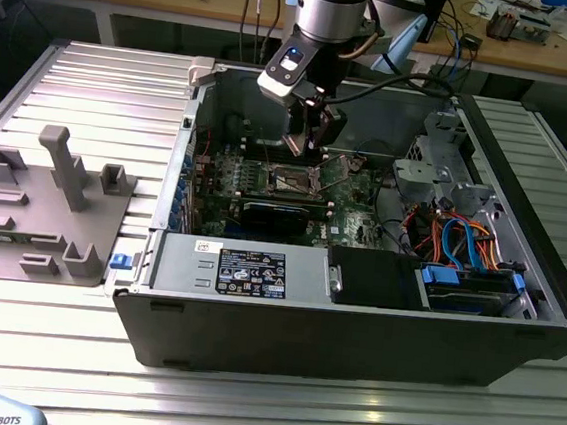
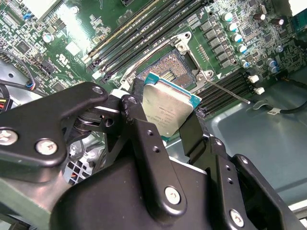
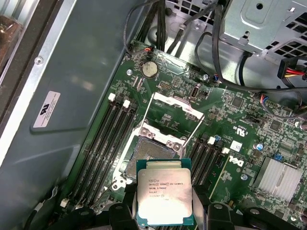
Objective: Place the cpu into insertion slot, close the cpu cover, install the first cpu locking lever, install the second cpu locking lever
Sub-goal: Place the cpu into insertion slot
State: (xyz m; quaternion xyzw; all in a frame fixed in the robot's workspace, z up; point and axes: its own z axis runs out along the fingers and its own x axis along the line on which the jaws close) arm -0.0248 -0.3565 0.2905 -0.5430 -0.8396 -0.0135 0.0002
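End effector [image 2: 165,115], black fingers [image 2: 144,139] clenched on two opposite edges of the cpu [image 2: 168,108], which was carried clear of the board with its silver-grey top toward both wrist views. In the first wrist view the cpu [image 3: 164,196] hung just short of the insertion slot [image 3: 148,158]. The slot's dark recess lay bare, and whether the chip's leading edge touched its rim could not be told. Beyond the slot the cpu cover [image 3: 180,102] stood swung up on its hinge, its square window open. A thin wire lever [image 2: 230,93] lay out to one side across the black memory slots [image 2: 225,86]. All of these sat on the green motherboard [image 3: 240,124]. In the exterior view the arm reached down into an opened computer case [image 1: 353,330] resting on a ribbed metal counter [image 1: 244,410]. A grey fixture [image 1: 49,200] stood on the counter well apart at the exterior view's left
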